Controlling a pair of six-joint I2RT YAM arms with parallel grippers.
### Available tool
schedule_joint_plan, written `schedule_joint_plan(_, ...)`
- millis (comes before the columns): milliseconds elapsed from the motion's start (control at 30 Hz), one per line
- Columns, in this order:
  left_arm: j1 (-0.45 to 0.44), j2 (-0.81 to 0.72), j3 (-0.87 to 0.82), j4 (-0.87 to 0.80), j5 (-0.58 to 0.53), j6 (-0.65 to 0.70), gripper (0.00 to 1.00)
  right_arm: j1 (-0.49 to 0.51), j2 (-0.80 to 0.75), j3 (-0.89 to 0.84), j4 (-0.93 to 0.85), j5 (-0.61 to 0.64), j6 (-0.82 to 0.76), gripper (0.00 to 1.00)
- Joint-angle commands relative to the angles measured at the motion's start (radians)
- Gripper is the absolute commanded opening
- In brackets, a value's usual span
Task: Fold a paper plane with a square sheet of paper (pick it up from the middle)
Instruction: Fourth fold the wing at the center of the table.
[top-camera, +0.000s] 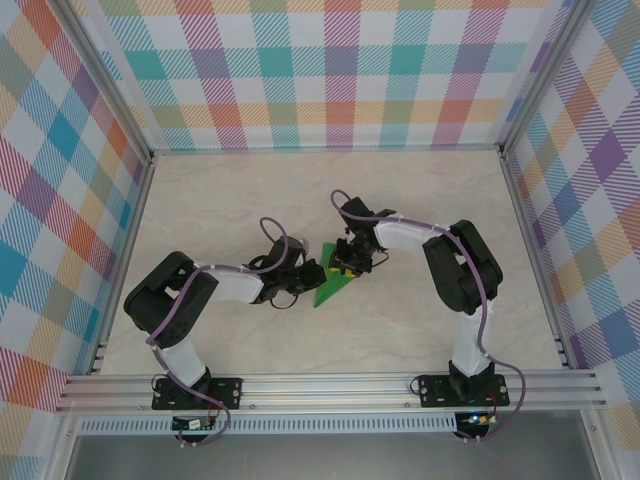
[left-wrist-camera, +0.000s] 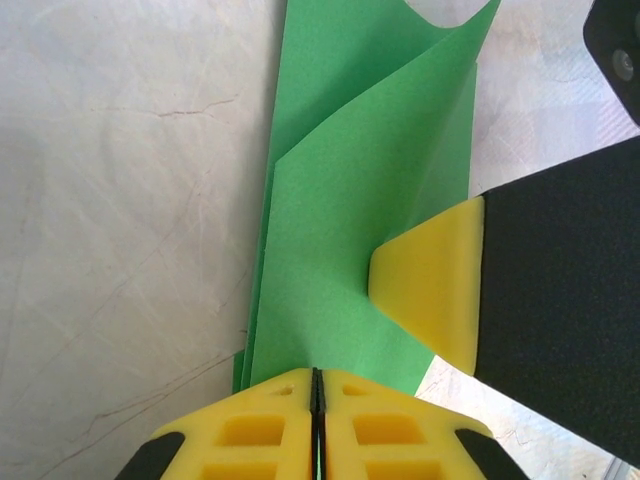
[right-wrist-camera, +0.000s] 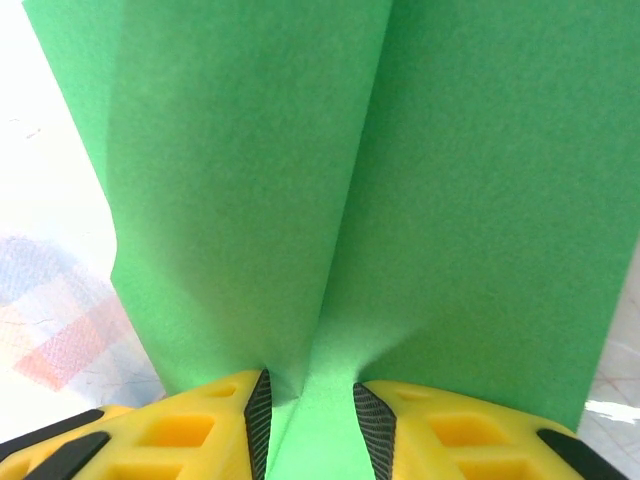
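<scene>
While the square sheet of paper lay near the middle of the table, already creased into a narrow pointed shape, both arms met over it. The left gripper was fully closed on the near edge of the sheet, its pads pressed together with only the paper between them. The right gripper stood partly open astride a raised fold. Green paper filled the gap between its pads, but a firm pinch could not be confirmed. In the left wrist view, one yellow finger of the right gripper bore against the face of an upstanding flap, close beside the left gripper's hold.

The step in hand was judged to be the forming of a lengthwise crease. Good execution called for the following:

1. The left clamp had to serve as the anchor. Any slip there would probably have skewed the fold line.
2. The right gripper needed to lay the flap over so that its edge met the existing crease and did not pass it.
3. Pressure was best applied from the anchored end toward the tip, in one slow pass.
4. The two grippers were not to pull apart, since paper this thin would likely have buckled or torn at the clamp.
5. Release was advisable only once the fold lay flat.
</scene>
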Motion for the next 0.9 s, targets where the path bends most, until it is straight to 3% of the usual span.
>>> schedule_joint_plan(0, 0.012, 0.005, 0.013, 0.017, 0.027, 0.006, 0.1, -0.004, 0.14, -0.085, -0.115, 0.162, -0.002, 0.36)
schedule_joint_plan(867, 0.011, 0.039, 0.022, -0.044, 0.018, 0.014, 0.05, -0.003, 0.094, -0.092, -0.097, 0.142, -0.007, 0.32)
